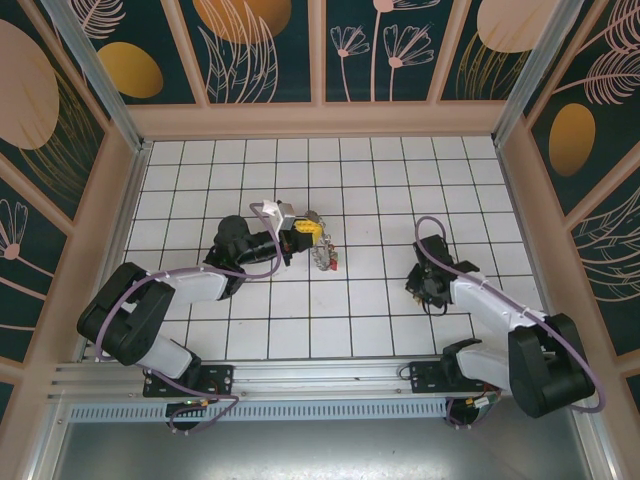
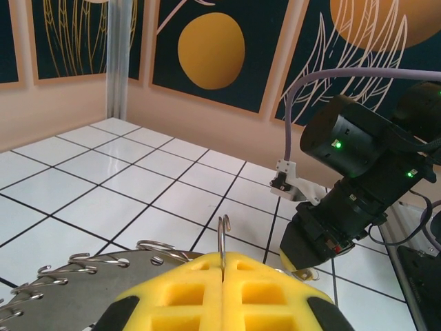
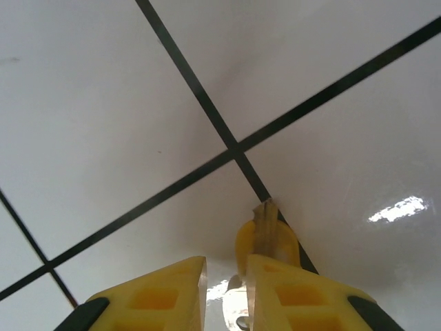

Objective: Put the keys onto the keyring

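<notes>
The keyring (image 1: 322, 256) is held up over the middle of the tiled floor (image 1: 380, 170), and from above it is reduced to a small silvery tangle. Its hoop shape cannot be made out there. Flecks of red and green are seen against it, too small to be counted as keys.

In the left wrist view, the keyring (image 2: 83, 283) is cut off by the lower left edge. A grey curve fringed with small wire hooks is seen, and one thin upright loop is pinched in the seam between the yellow fingers. The left gripper (image 2: 222, 265) is closed tight on the keyring. From above, the left gripper (image 1: 305, 232) is seen reaching in from the left.

One keyring is counted, and one key can be told for sure. That yellow key (image 3: 265, 231) is caught by the right wrist camera, lying on the white tile at a crossing of black grout lines. It lies just beyond the finger on the right of that picture, and its lower end is hidden behind it. The right gripper (image 3: 226, 265) is seen with its jaws a narrow gap apart. No key is seen in the gap.

From above, the right gripper (image 1: 425, 285) is pointed down at the floor, well apart from the keyring. The yellow key is lost beneath it.
</notes>
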Available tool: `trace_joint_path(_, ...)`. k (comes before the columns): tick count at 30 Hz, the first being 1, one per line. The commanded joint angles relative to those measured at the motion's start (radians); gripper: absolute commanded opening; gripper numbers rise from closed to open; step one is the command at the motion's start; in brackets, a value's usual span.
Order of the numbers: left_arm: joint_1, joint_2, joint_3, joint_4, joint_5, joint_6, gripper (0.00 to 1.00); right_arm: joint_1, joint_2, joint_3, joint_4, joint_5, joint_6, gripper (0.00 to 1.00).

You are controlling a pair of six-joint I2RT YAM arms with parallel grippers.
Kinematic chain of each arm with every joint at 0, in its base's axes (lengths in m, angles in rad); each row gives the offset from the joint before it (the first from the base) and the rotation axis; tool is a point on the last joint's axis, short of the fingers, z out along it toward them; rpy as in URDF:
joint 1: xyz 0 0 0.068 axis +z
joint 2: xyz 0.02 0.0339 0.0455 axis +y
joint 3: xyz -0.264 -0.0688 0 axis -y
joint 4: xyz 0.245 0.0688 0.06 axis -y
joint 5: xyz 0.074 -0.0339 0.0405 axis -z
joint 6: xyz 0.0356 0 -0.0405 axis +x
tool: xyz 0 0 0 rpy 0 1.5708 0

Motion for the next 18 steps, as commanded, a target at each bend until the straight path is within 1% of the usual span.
trace_joint_path(1,-0.005,-0.034,0.027,0.017,-0.003,0.03,0.0,0.017,0.014,0.043,-0.061,0.027,0.009,0.22)
trace_joint_path(10,-0.005,-0.036,0.031,0.006,-0.001,0.035,0.0,0.05,-0.041,0.046,-0.128,0.067,0.076,0.26)
trace_joint_path(18,-0.005,-0.036,0.032,-0.003,0.0,0.044,0.0,0.078,-0.044,0.045,-0.188,0.089,0.117,0.27)
